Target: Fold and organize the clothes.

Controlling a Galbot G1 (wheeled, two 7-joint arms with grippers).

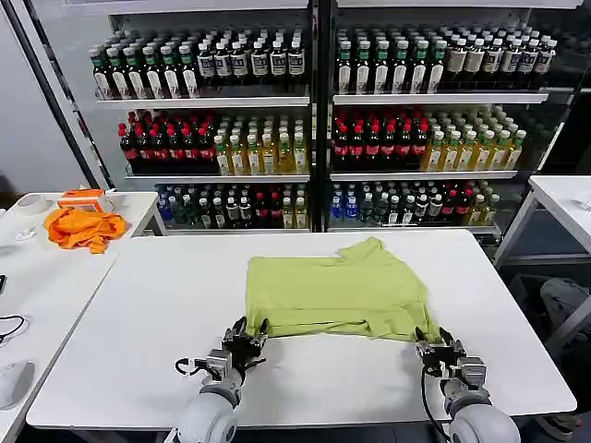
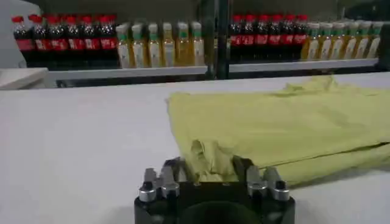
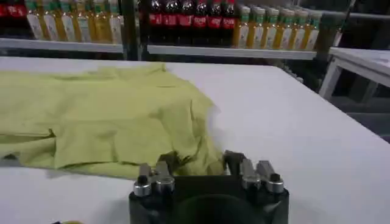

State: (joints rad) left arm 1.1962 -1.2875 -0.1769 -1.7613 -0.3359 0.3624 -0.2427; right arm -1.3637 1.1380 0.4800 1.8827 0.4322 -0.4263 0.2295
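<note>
Garment: the lime-green T-shirt [image 1: 337, 293] lies flat near the middle of the white bench [image 1: 138, 341], already partly folded into a wide rectangle.
Long axis: runs side to side across the robot's front, parallel to the near bench edge.
Left end effector [image 1: 247, 338]: at the shirt's near-left corner, fingers spread with the bunched hem [image 2: 204, 159] between them; released, not yet clenched.
Right end effector [image 1: 438, 350]: at the near-right corner, fingers likewise parted around the cloth edge [image 3: 204, 159]; released.
Governing relation: the garment extends away from both end effectors towards the shelves [image 1: 314, 101]; each arm is equally near its own corner, so a pull back towards the robot seems the next move.
Surface: plain green with soft creases, one sleeve flap raised at the far edge; no print visible.
Bystander item: the orange cloth [image 1: 85, 227] sits on the side table, well apart.
</note>
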